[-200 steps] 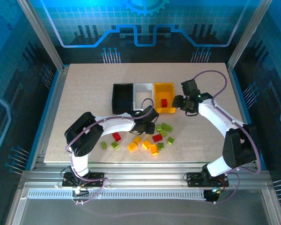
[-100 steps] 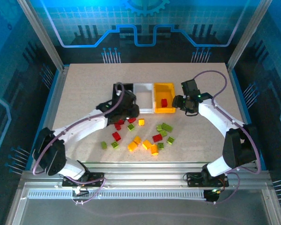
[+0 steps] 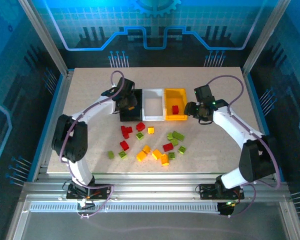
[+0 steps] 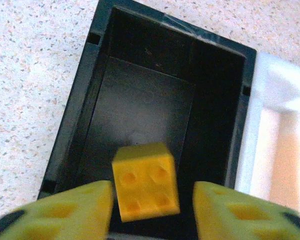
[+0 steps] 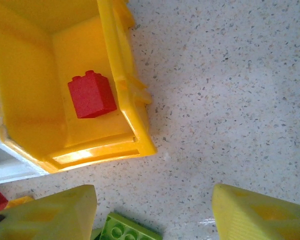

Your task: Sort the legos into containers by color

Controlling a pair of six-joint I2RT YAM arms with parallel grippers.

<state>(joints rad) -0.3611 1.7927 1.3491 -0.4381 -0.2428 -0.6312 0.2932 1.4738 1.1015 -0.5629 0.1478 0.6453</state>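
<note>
Legos [image 3: 151,146] in red, yellow-orange and green are lying scattered on the counter [image 3: 90,90], just on the near side of the containers [image 3: 153,105]. These are standing joined in a row, with the black bin [image 4: 140,100] on the left, the white bin [image 4: 282,90] in the middle and the yellow bin [image 5: 30,90] on the right.

The left pincer [image 3: 128,102] is hovering over the black bin with its fingers [image 4: 70,210] standing apart. A yellow brick [image 4: 146,187] is sitting between them above the bin's dark floor, and a clear gap is showing beside one finger.

The right pincer [image 5: 155,210] is hanging over bare counter just right of the yellow bin, its fingers spread wide and gripping nothing. A red brick [image 5: 91,94] is lying inside the yellow bin. A green brick [image 5: 125,230] is lying on the counter close to the right pincer.
</note>
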